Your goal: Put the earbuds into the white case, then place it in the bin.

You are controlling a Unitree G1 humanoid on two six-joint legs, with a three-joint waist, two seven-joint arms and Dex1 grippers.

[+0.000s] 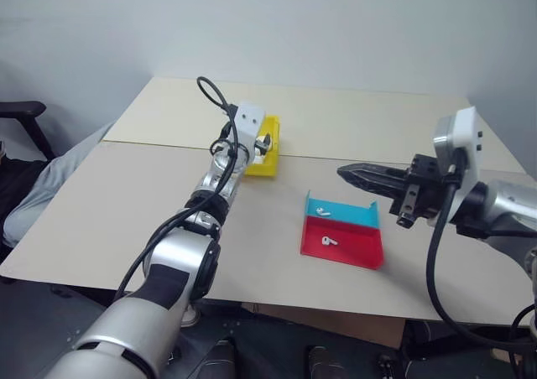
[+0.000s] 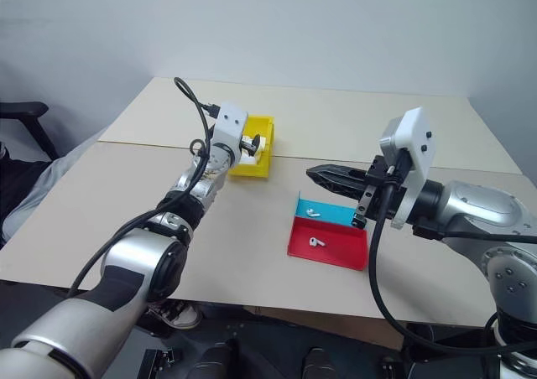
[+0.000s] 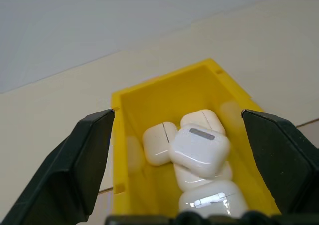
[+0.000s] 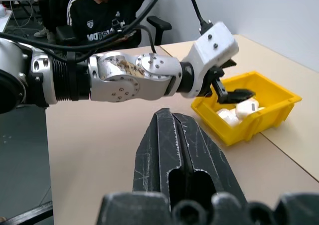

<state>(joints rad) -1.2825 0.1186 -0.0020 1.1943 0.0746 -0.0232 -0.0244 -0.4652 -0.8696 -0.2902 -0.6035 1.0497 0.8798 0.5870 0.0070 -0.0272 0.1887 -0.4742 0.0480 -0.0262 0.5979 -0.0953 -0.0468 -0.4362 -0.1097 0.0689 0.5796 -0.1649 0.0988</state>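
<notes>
I am holding the left gripper point(image 3: 179, 150) over the yellow bin point(image 1: 270, 136), fingers spread wide, and the white case point(image 3: 199, 149) is lying loose atop other cases inside (a drop, I judge); the right gripper point(image 2: 323, 174) is hanging with fingers pressed together over the tray point(image 2: 340, 253), where two earbuds point(image 2: 315, 242) are lying; next, I reckon, I am fetching an empty case.

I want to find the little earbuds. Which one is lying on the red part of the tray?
The earbud closer to the robot lies on the red half of the tray. The other earbud lies on the teal half, farther back.
</notes>
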